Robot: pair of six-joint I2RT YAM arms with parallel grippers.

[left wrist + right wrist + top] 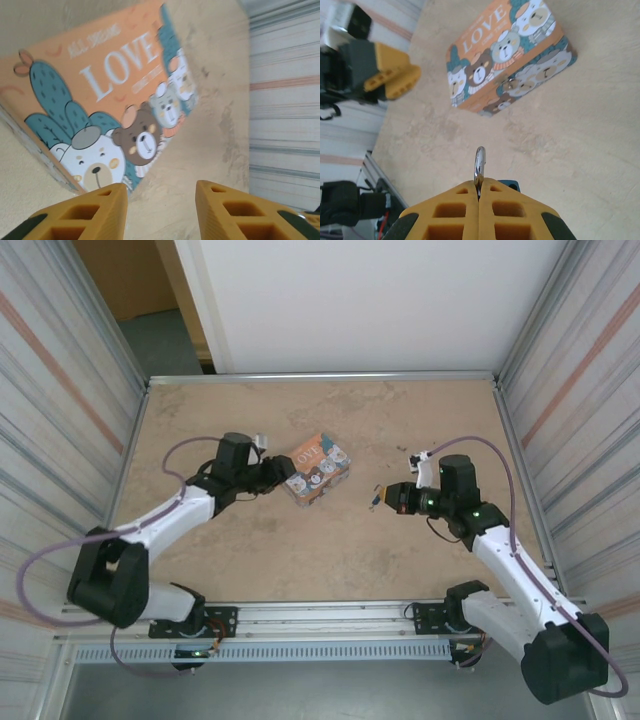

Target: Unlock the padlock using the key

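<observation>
1. The right gripper [479, 184] is clenched on the padlock [479, 161], pinching its silver shackle between the yellow fingers. The fingers hide nearly all of the blue body, and just a corner peeks out at their right edge. From above, the padlock is a speck at the fingertips, too small to read.
2. The left gripper [160, 210] is released, its fingers apart with nothing between them. The frame's bottom edge cuts off their bases in the left wrist view.
3. The tin [318, 468] lies flat between the two grippers, just beside the left one and well apart from the right. Its lid runs off the frame in the left wrist view.
4. The table [300, 550] is mottled beige with faint stains, and an aluminium rail [330, 612] runs along its near edge.
5. Ribbed pale side panels [60, 390] with an orange stripe stand left and right, and a white board [370, 300] stands at the back.
</observation>
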